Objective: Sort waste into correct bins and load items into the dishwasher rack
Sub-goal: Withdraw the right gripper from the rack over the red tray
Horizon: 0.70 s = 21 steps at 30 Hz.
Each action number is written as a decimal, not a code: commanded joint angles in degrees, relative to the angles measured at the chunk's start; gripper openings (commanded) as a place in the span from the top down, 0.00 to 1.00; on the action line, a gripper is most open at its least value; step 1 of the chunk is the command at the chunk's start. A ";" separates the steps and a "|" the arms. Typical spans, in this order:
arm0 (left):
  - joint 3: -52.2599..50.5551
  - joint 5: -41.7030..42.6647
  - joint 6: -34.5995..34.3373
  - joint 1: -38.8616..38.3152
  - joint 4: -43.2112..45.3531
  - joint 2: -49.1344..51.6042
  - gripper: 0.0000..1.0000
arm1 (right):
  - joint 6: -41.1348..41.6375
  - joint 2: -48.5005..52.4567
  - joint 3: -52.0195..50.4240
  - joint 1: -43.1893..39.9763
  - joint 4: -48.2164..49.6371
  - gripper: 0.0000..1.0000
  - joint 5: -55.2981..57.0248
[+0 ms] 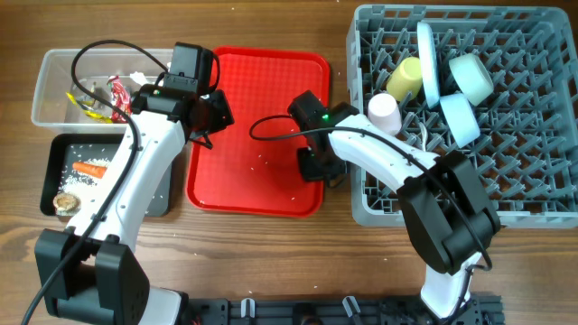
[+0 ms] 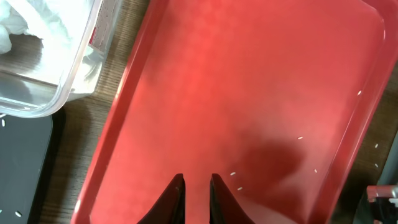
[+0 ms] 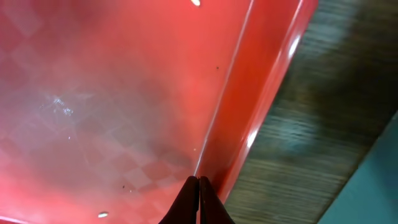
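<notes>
Dishwasher rack (image 1: pixel 533 171), right, holds plate (image 1: pixel 426 54), bowls (image 1: pixel 471 77) and cups (image 1: pixel 405 79); red tray (image 1: pixel 262 90) lies centre; left arm (image 1: pixel 135 181) reaches over its left side, right arm (image 1: pixel 388 158) bends to its right rim; left gripper (image 2: pixel 196 183) fingers a narrow slit apart, empty; right gripper (image 3: pixel 198 185) fingertips pressed together, empty, at the rim's foot; rice grains (image 2: pixel 300 138) dot the tray.

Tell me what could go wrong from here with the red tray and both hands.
1. The right hand, shut, points at the inside of the right rim of the red tray; a push there may slide the tray and scatter the rice grains onto the table.
2. The grains are tiny and lie flat, so the left hand, only narrowly open above the tray, may fail to pinch them.
</notes>
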 commanded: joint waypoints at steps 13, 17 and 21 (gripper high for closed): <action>0.11 -0.17 0.31 -0.04 -0.04 0.37 0.85 | 0.98 0.98 -0.15 0.07 0.55 0.96 8.79; 0.11 -0.17 0.31 -0.04 -0.04 0.37 0.84 | 0.98 0.98 -0.15 0.07 0.63 0.96 9.86; 0.11 -0.17 0.31 -0.04 -0.04 0.37 0.84 | 0.98 0.98 -0.15 0.07 1.33 0.96 11.39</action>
